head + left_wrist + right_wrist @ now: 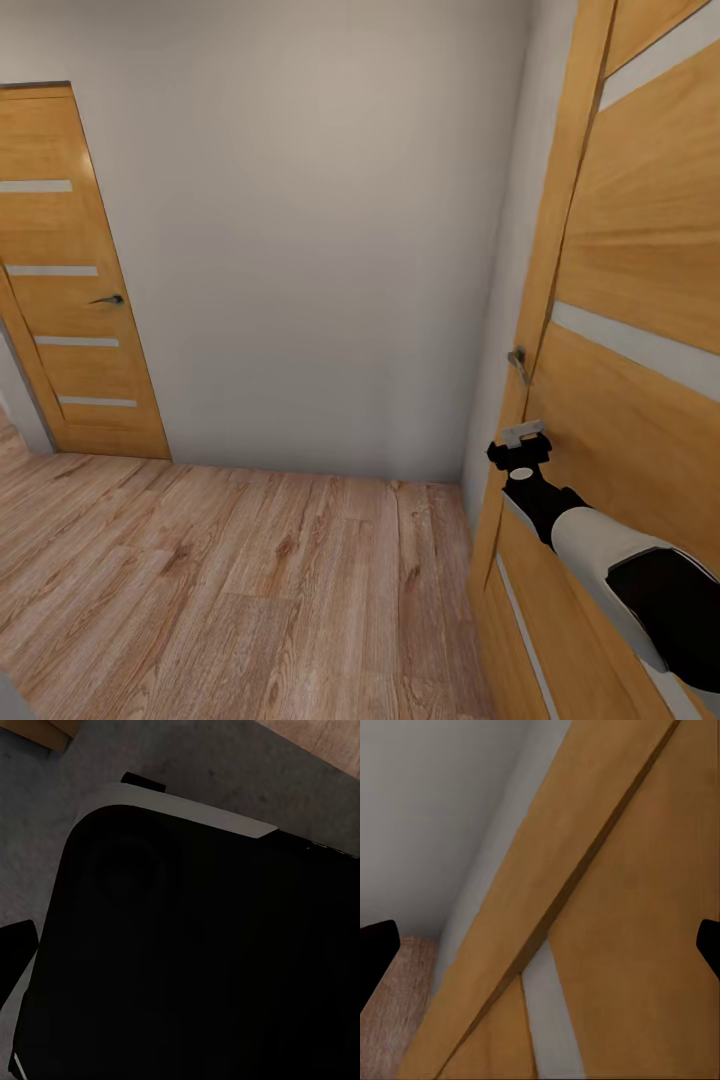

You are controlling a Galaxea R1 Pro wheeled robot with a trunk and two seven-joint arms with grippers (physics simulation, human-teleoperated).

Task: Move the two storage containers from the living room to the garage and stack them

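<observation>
The storage containers are out of view, and so is the garage. My right gripper [522, 438] is raised against the face of an open wooden door [640, 300] at the right, just below its metal handle [517, 362]. It is open and holds nothing; in the right wrist view its dark fingertips [375, 952] stand far apart at the picture's edges, with the door's edge between them. My left gripper [180, 960] points at the robot's own dark body [202, 945]. One of its fingers [16, 952] sits at the picture's edge, set wide, with nothing held.
I face a plain pale grey wall [310, 250] in a narrow hall with a light wood plank floor [230, 590]. A closed wooden door [70, 300] with a lever handle stands at the left. The open door crowds the right side.
</observation>
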